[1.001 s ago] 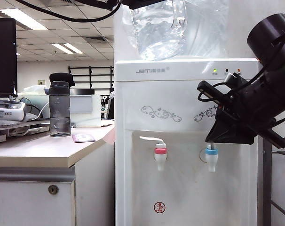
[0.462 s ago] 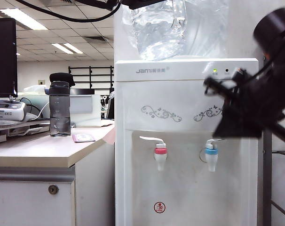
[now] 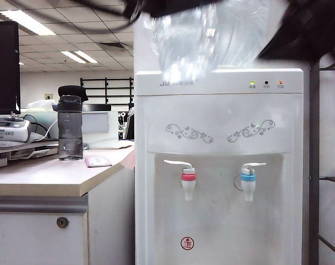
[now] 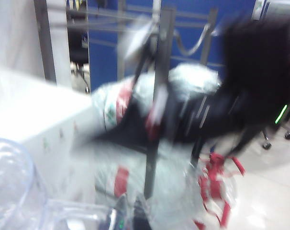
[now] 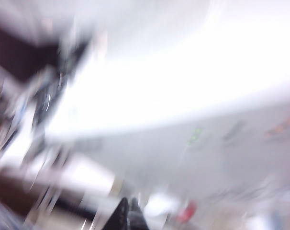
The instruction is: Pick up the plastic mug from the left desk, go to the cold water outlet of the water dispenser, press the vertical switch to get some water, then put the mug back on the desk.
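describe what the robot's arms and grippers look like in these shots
Both arms are black and badly blurred. The right arm is a dark bulky mass in the exterior view's top right corner; the left wrist view shows it with a thin green light strip. Each wrist view shows narrow black jaws: left gripper, right gripper.

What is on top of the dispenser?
A clear bottle, partly covered by the blurred mug held before it by the shut left end effector. The right arm is a dark blur upper right, its end effector shut. Bottle neck hidden.
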